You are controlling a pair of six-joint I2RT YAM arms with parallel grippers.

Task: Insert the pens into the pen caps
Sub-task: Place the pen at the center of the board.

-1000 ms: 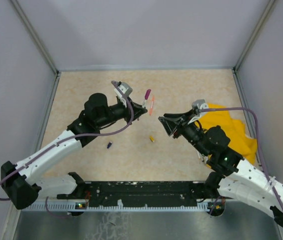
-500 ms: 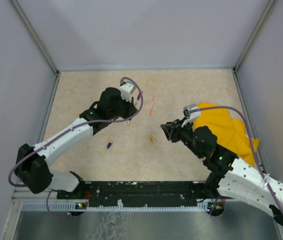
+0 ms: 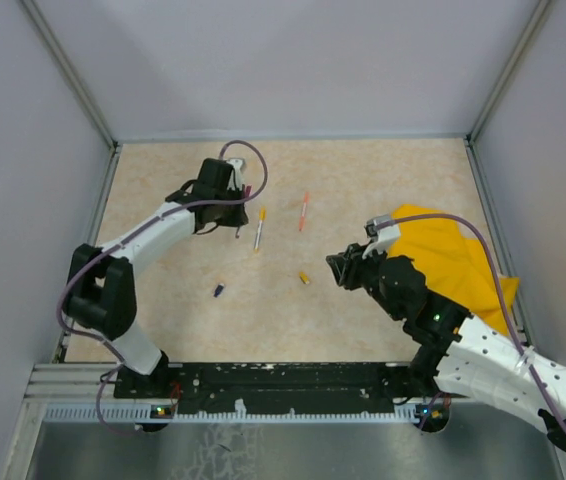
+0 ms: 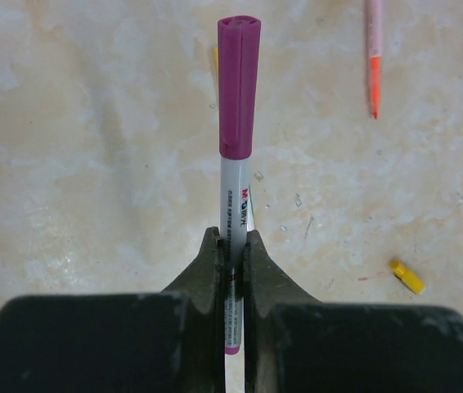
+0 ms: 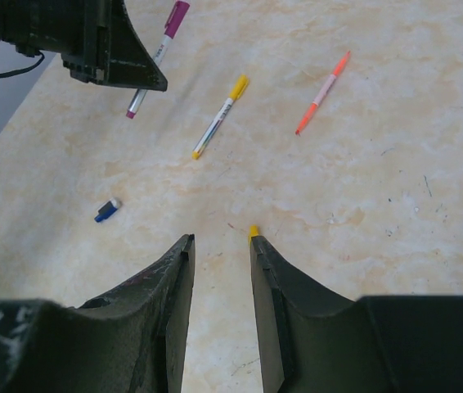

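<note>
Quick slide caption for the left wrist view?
Left tool shut on a purple-capped pen, with an orange pen and a yellow cap lying on the table beyond.

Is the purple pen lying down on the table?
No, the left tool grips the purple pen by its grey barrel.

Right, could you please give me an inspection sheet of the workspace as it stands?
Surface: beige mottled tabletop.
Job's things: purple-capped pen held; yellow-capped pen, orange pen, yellow cap and dark blue cap lying apart on the tabletop.
Clutter: yellow cloth at the right.
Grippers: left claw shut on the purple-capped pen; right claw open, empty, near the yellow cap.
Cables: purple cable along each arm; the right one crosses the yellow cloth.
Surroundings: grey walls, metal corner posts.
</note>
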